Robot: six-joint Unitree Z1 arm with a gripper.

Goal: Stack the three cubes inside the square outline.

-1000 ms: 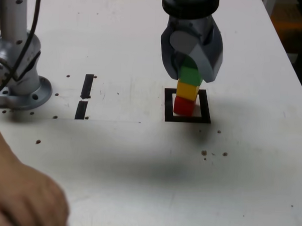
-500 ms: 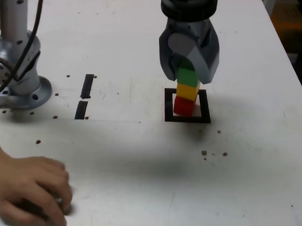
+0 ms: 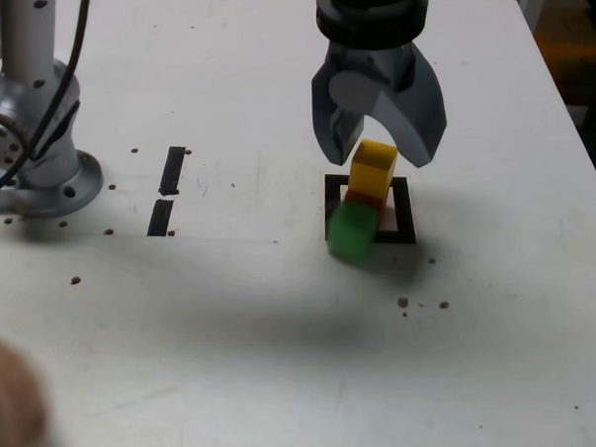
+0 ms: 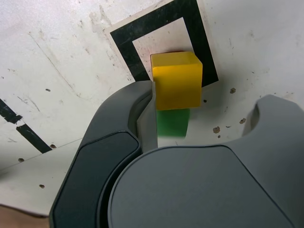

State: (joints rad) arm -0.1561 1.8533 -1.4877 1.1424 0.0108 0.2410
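White, dark-speckled tabletop [image 3: 224, 329], bearing one thin black square outline [image 3: 408, 213], two short black tape bars [image 3: 168, 193] and, at the exterior view's lower left, a blurred bare hand [image 3: 4, 394]. Within the outline I list one matte yellow cube [image 3: 372, 169] atop one matte red cube [image 3: 364, 199]; one matte green cube [image 3: 352, 232], blurred, shows in front of the red, overlapping the frame's near edge. My grey two-jawed gripper [image 3: 388, 153] stands spread above, grasping nothing.
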